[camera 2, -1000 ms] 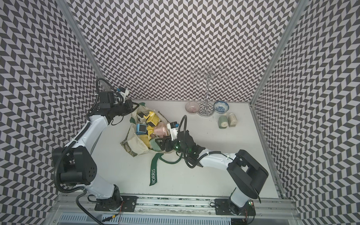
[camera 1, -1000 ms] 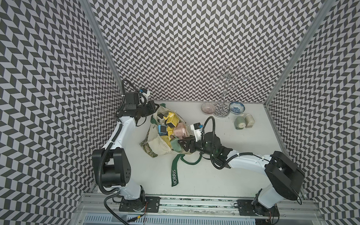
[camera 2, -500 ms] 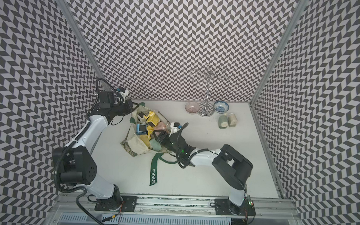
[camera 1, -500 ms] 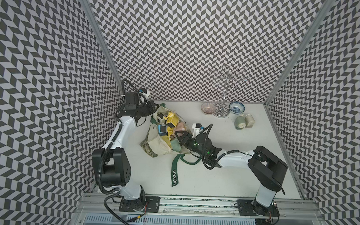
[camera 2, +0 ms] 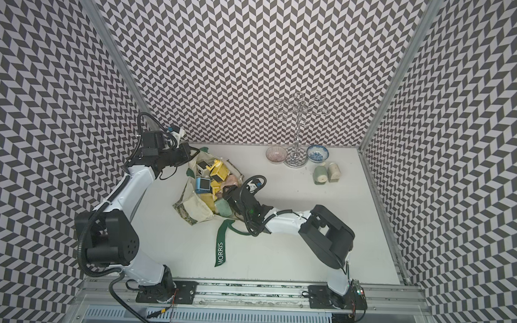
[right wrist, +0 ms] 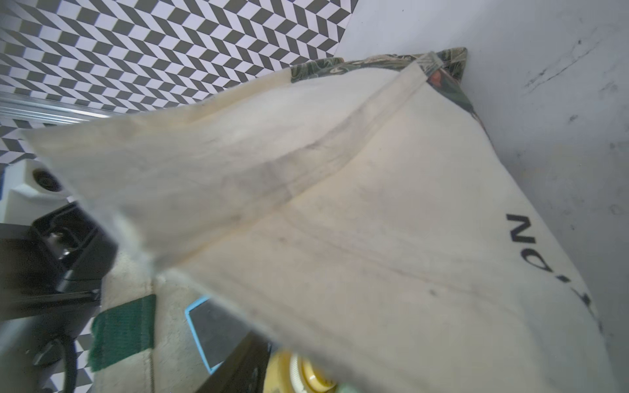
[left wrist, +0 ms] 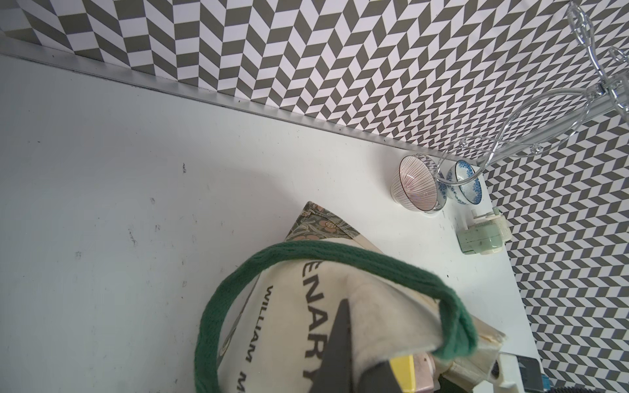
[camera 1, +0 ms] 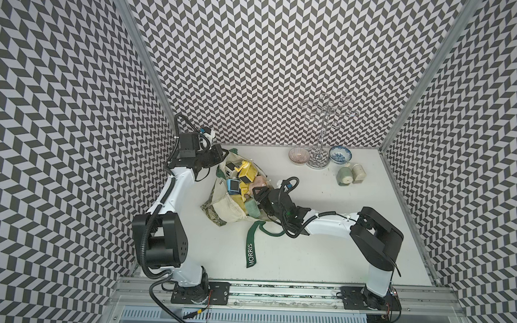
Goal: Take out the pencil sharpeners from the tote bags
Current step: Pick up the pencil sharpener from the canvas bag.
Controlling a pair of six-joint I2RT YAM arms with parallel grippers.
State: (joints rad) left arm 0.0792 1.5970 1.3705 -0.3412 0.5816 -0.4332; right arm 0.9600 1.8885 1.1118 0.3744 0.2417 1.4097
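The cream tote bag [camera 1: 226,208] [camera 2: 195,208] lies open on the table, with several pastel pencil sharpeners inside: blue [camera 1: 232,186], yellow [camera 1: 246,173], green [camera 1: 251,208]. My left gripper [camera 1: 220,156] [left wrist: 357,340] is shut on the bag's far rim by its green strap and holds the mouth up. My right gripper [camera 1: 257,199] [camera 2: 229,199] is open inside the mouth, beside the green sharpener. In the right wrist view one dark finger [right wrist: 238,360] lies between a blue-framed window [right wrist: 218,326] and a yellow sharpener [right wrist: 306,374]; cloth hides the other. A green sharpener [camera 1: 345,174] and a beige one [camera 1: 358,172] stand outside.
Two small patterned bowls [camera 1: 299,155] [camera 1: 339,154] flank a shiny metal stand [camera 1: 321,135] at the back wall. The bag's loose green strap lettered MORRIS [camera 1: 252,247] trails toward the front, under my right forearm. Patterned walls close three sides.
My right gripper has shifted and turned a little at the bag's mouth, and the arm has stretched low across the table. The left gripper and the bag's rim have stayed put.
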